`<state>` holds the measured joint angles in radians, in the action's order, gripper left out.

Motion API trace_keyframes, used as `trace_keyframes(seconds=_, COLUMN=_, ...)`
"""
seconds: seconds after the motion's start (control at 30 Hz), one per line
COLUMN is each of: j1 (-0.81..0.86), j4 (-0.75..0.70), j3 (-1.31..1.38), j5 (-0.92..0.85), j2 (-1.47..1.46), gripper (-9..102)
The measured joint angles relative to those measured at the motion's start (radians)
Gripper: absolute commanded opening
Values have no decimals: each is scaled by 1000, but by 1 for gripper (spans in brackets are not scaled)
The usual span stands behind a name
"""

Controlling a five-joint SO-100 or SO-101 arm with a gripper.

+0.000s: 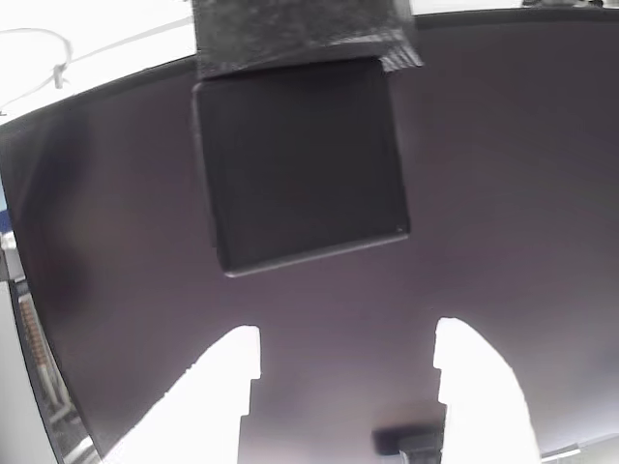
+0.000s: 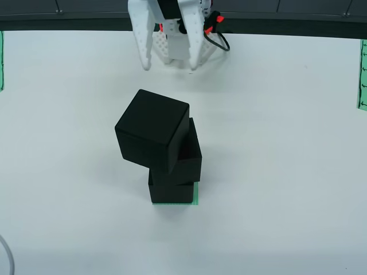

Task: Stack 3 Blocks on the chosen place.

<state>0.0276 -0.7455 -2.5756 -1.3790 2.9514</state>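
The three blocks (image 2: 163, 152) stand one upon another on the chosen place (image 2: 196, 195), whose green stripes show at the right of the bottom block, near the middle of the white surface (image 2: 287, 172). The stacking looks done, though the top block sits twisted and overhangs to the left. The hand (image 2: 170, 60) is spread and holds nothing, near the far edge, well apart from the stack.

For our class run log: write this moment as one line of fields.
end effector: open, apart from stack | three blocks: top block, middle block, bottom block stacked, twisted | green striped patch: under stack
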Motion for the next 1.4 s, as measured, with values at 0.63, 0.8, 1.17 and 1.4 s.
trace_keyframes(seconds=0.63, j1=-61, j4=-3, j3=29, j5=541, j2=98, gripper=0)
trace_keyframes(seconds=0.8, j1=-67, j4=92, j3=-95, j5=888, j2=118, gripper=0)
trace_keyframes(seconds=1.17, j1=-3, j4=123, j3=-403, j5=1241, j2=272, gripper=0)
trace_keyframes(seconds=1.4, j1=6, j4=123, j3=-515, j5=1318, j2=365, gripper=0)
